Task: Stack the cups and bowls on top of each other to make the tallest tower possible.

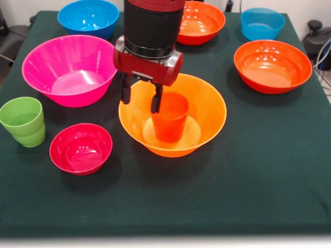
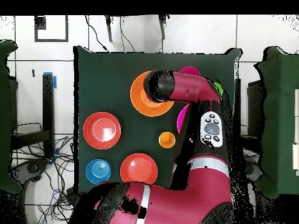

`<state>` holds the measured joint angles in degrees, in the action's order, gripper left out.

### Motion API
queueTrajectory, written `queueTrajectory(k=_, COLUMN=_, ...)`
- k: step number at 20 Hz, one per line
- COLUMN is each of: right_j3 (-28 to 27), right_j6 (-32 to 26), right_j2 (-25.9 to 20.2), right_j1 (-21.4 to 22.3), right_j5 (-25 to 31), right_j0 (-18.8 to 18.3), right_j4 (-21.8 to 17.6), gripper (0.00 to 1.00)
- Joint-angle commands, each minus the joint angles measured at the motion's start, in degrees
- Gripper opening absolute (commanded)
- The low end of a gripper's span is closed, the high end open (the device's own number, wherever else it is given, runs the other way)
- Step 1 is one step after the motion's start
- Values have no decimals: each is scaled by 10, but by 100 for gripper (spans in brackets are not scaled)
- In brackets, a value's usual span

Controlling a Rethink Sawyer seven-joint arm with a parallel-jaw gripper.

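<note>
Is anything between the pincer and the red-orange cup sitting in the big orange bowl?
Nothing visible. The pincer hangs open right at the cup, one finger by its rim, the other over the orange bowl edge. The bowl's wall is the only other thing close by.

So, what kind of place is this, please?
Probably a robotics lab: a robot arm's gripper works over a cloth-covered table of plastic bowls, with loose cables on the tiled floor.
</note>
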<state>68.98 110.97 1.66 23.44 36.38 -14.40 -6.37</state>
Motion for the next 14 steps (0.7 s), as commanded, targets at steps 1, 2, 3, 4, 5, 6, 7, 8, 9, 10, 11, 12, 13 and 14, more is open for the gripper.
queueTrajectory(k=1, right_j3=23, right_j6=-169, right_j2=-92, right_j1=-10, right_j5=45, right_j0=-22, right_j4=-63, gripper=100)
queueTrajectory(k=2, right_j3=21, right_j6=-171, right_j2=-96, right_j1=-12, right_j5=45, right_j0=-26, right_j4=-67, gripper=100)
queueTrajectory(k=3, right_j3=18, right_j6=-174, right_j2=-101, right_j1=-14, right_j5=45, right_j0=-31, right_j4=-71, gripper=100)
queueTrajectory(k=4, right_j3=17, right_j6=-175, right_j2=-105, right_j1=-15, right_j5=46, right_j0=-34, right_j4=-75, gripper=100)
queueTrajectory(k=5, right_j3=15, right_j6=-177, right_j2=-108, right_j1=-16, right_j5=47, right_j0=-38, right_j4=-78, gripper=100)
queueTrajectory(k=6, right_j3=14, right_j6=-177, right_j2=-112, right_j1=-16, right_j5=49, right_j0=-40, right_j4=-82, gripper=100)
queueTrajectory(k=7, right_j3=13, right_j6=-177, right_j2=-115, right_j1=-16, right_j5=50, right_j0=-43, right_j4=-85, gripper=100)
queueTrajectory(k=8, right_j3=13, right_j6=-176, right_j2=-118, right_j1=-16, right_j5=52, right_j0=-45, right_j4=-88, gripper=100)
queueTrajectory(k=9, right_j3=14, right_j6=-176, right_j2=-121, right_j1=-15, right_j5=52, right_j0=-48, right_j4=-90, gripper=100)
queueTrajectory(k=10, right_j3=14, right_j6=-174, right_j2=-123, right_j1=-15, right_j5=53, right_j0=-50, right_j4=-92, gripper=100)
queueTrajectory(k=11, right_j3=16, right_j6=-172, right_j2=-126, right_j1=-14, right_j5=54, right_j0=-51, right_j4=-94, gripper=100)
queueTrajectory(k=12, right_j3=17, right_j6=-169, right_j2=-127, right_j1=-13, right_j5=56, right_j0=-52, right_j4=-95, gripper=100)
queueTrajectory(k=13, right_j3=19, right_j6=-166, right_j2=-128, right_j1=-11, right_j5=57, right_j0=-52, right_j4=-97, gripper=100)
queueTrajectory(k=14, right_j3=20, right_j6=-162, right_j2=-130, right_j1=-11, right_j5=58, right_j0=-53, right_j4=-99, gripper=100)
